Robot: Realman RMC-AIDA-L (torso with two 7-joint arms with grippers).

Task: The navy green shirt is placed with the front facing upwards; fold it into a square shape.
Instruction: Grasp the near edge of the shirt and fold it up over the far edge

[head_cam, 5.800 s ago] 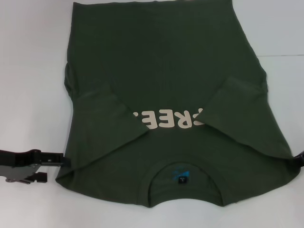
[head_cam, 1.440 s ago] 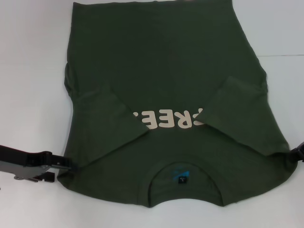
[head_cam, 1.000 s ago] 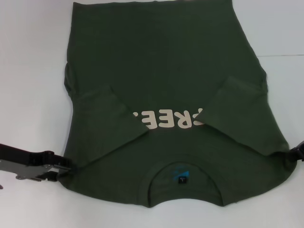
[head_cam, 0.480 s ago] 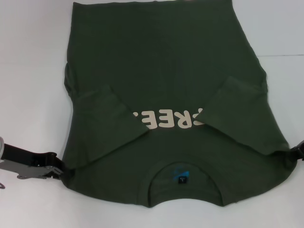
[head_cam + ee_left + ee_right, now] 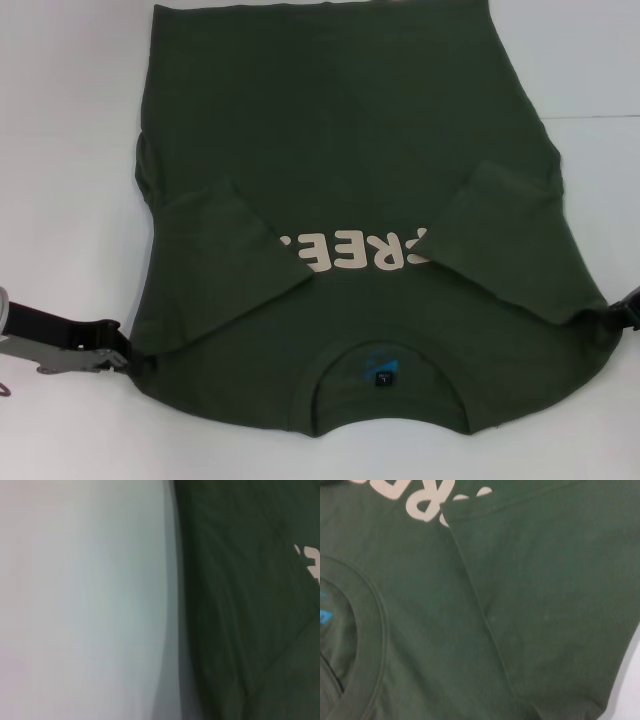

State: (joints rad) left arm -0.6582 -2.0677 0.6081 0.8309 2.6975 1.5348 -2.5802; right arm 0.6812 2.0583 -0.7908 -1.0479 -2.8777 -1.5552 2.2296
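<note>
"REE" on navy green shirt (image 5: pixel 340 130)

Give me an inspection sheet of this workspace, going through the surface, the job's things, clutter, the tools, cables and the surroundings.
Surface: white table, bare around the garment.
Job's things: dark olive-green short-sleeved shirt lying front up, collar nearest the robot, both sleeves folded inward over the cream lettering; body not yet folded.
Clutter: nothing seen.
Tools: left tool low at the shirt's left shoulder edge; right tool at the right shoulder edge, mostly out of view. The right has hold of the cloth; whether the left has cannot be told.
Cables: nothing seen.
Surroundings: nothing seen beyond the table.
</note>
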